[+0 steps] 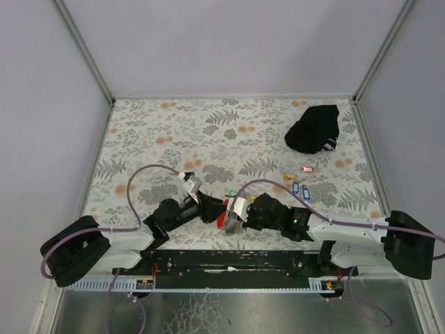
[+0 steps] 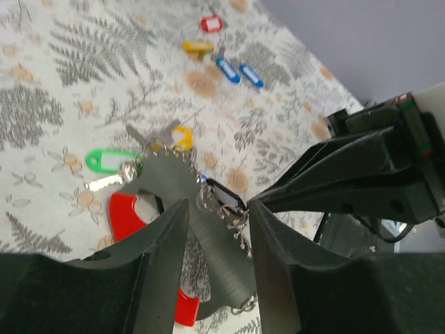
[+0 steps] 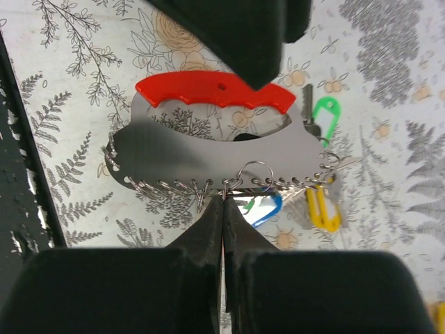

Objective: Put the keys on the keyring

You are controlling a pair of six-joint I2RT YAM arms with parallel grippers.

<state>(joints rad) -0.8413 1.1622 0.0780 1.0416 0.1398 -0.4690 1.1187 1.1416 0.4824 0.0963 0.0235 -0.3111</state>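
The keyring point(image 3: 208, 153) is a flat grey piece with a red end point(image 3: 208, 89) and a row of small metal rings along its edge. It also shows in the left wrist view point(image 2: 215, 243). My left gripper point(image 2: 219, 209) is part open by the grey piece, above the cloth. My right gripper point(image 3: 224, 198) is shut on one small ring point(image 3: 256, 174) at the edge. Keys with blue point(image 3: 268, 209), yellow point(image 3: 321, 207) and green point(image 3: 323, 115) tags sit at the keyring's end. Loose keys lie farther off: red point(image 1: 306, 168), yellow point(image 1: 288, 177) and two blue point(image 1: 300, 190).
A black cloth bundle point(image 1: 314, 129) lies at the far right of the floral tablecloth point(image 1: 208, 132). Grey walls enclose the table on three sides. Both arms meet near the front centre, by the black rail point(image 1: 229, 261).
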